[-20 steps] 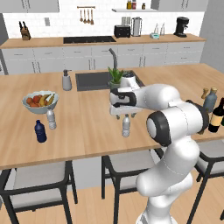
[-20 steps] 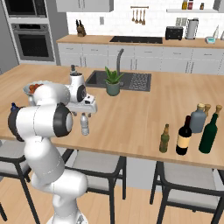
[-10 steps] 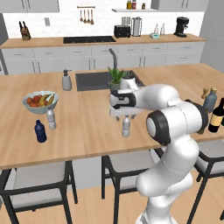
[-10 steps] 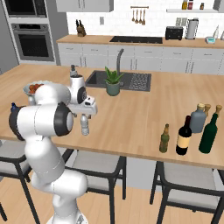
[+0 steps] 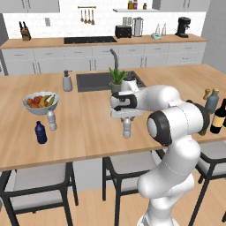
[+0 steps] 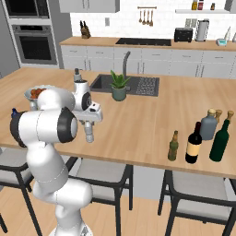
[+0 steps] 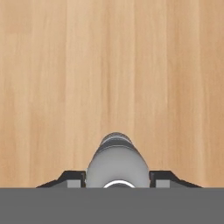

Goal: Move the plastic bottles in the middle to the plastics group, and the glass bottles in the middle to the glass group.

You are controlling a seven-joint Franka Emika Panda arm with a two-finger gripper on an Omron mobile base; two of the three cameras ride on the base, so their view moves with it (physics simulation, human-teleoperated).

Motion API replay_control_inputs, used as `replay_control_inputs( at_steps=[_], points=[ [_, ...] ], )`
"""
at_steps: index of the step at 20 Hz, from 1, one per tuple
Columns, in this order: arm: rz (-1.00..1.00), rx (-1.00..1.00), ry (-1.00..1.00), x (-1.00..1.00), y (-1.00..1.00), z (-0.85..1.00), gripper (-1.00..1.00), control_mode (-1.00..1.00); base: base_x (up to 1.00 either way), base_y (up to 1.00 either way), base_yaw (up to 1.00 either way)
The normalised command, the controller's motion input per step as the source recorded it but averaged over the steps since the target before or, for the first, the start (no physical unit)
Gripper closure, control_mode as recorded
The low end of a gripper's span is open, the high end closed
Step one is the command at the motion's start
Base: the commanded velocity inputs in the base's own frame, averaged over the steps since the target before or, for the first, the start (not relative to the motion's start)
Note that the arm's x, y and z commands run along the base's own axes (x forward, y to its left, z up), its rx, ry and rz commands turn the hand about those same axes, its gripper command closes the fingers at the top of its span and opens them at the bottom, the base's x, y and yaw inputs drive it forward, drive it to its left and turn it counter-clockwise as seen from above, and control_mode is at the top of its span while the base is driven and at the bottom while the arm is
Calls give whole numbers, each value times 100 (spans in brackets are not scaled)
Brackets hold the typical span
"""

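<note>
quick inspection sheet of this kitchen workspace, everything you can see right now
surface: wooden island counter, with sink
job's things: clear water bottle upright at the near edge; wine bottle and beer bottle at the right end
clutter: fruit bowl, potted plant, soap dispenser
grippers: tool straddling the water bottle, fingers at its sides
cables: nothing seen
surroundings: stools, back counter, wall oven

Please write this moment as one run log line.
gripper: closing around water bottle | bottle: upright on counter | plastics group: far
</note>
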Motion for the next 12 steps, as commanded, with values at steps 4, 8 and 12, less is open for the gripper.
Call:
replay_control_inputs(
  at_steps=[4,8,12],
  points=[
    [0,0,0,0,1,0,100,-100,0,0,0],
    [0,0,0,0,0,0,100,-100,0,0,0],
    [0,0,0,0,0,10,100,-100,0,0,0]
  ],
)
